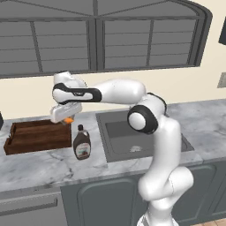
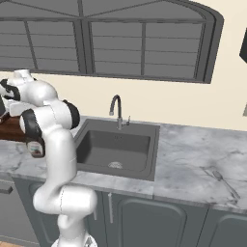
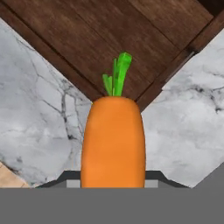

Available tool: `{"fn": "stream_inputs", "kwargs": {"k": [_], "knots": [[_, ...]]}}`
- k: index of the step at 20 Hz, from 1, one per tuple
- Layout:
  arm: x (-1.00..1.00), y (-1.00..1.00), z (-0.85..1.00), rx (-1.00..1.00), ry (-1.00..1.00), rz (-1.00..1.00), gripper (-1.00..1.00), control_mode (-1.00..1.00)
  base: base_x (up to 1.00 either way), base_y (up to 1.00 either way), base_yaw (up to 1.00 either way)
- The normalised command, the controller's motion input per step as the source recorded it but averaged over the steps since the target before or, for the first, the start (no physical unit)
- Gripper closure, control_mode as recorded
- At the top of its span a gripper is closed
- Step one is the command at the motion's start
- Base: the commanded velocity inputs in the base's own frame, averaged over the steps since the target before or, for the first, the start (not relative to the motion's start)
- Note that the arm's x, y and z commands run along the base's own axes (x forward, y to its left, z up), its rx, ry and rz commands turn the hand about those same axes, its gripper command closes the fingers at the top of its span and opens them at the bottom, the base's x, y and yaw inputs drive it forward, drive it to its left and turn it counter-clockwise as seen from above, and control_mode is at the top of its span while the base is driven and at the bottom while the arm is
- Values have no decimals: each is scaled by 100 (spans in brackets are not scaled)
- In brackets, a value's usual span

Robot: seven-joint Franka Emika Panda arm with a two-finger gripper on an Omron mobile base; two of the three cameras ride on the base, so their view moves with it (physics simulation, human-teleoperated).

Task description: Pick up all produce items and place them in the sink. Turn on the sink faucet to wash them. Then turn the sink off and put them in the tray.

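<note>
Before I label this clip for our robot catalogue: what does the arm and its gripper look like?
The arm is glossy white, built of rounded tubular segments joined by dark, nearly black joint rings, one with a pale round cap at the elbow. The hand at its end is a boxy, pale grey-white block. Its finger tips are small and dark. I see no cables.

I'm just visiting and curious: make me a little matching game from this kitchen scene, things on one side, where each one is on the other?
Things:
1. carrot
2. syrup bottle
3. faucet
4. tray

Places:
A. behind the sink, at its back edge
B. on the counter at the far left
C. held in the claw, above the tray's near corner
D. standing on the counter between tray and sink

Pairs: 1-C, 2-D, 3-A, 4-B
</note>
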Motion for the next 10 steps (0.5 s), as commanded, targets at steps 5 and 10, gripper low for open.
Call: {"fn": "stream_inputs", "kwargs": {"k": [5, 10], "knots": [[43, 15, -40, 0, 0, 8, 100, -100, 0, 0, 0], [30, 32, -39, 0, 0, 10, 100, -100, 0, 0, 0]]}}
